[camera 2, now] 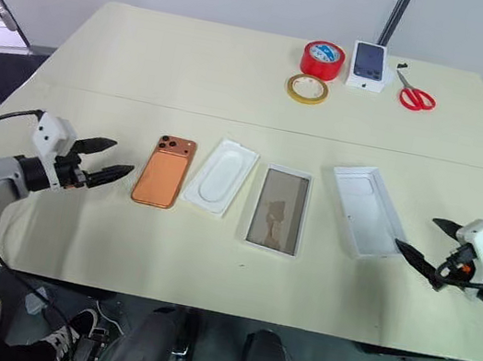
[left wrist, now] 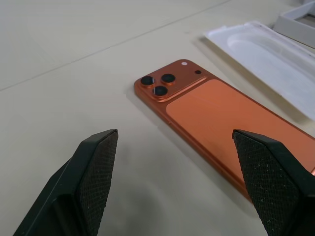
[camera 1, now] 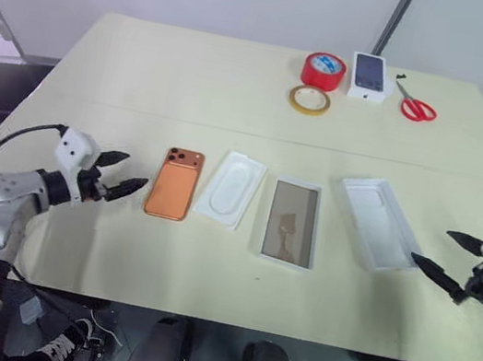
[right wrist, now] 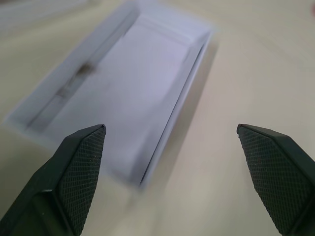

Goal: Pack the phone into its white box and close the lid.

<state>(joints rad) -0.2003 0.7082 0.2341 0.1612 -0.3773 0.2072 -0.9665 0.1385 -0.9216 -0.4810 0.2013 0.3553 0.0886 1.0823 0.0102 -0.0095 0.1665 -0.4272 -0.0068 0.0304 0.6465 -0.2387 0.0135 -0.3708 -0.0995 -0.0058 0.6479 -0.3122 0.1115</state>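
Left wrist view has the left gripper [left wrist: 174,182] spread wide and holding nothing, its fingers hovering just short of the phone [left wrist: 219,118], which lies camera side up near the table's [camera 1: 238,96] front edge, toward the left. Over on the right, the right gripper [camera 1: 453,255] is also wide open and empty, reaching in at a downward slant from the table's right edge and aimed at the lid [camera 1: 379,223], which sits open side up, not touching it. Between phone and lid, in a row along the front, are a thin white insert [camera 1: 231,188] and the white box [camera 1: 292,222], brown floor showing.
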